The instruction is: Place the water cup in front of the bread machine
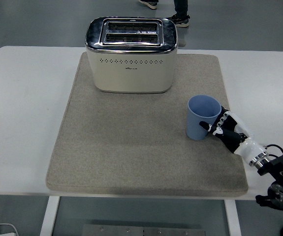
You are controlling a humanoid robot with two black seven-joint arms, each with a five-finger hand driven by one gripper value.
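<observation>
While the blue water cup (202,117) stands upright on the mat (131,147) (right of centre), the right hand (228,130) wraps its fingers around it, nearer than the bread machine (130,54).

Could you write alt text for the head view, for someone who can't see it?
A black right robot hand grips a light blue plastic cup on a beige felt mat, right of and nearer than a cream metal toaster on a white table.
</observation>
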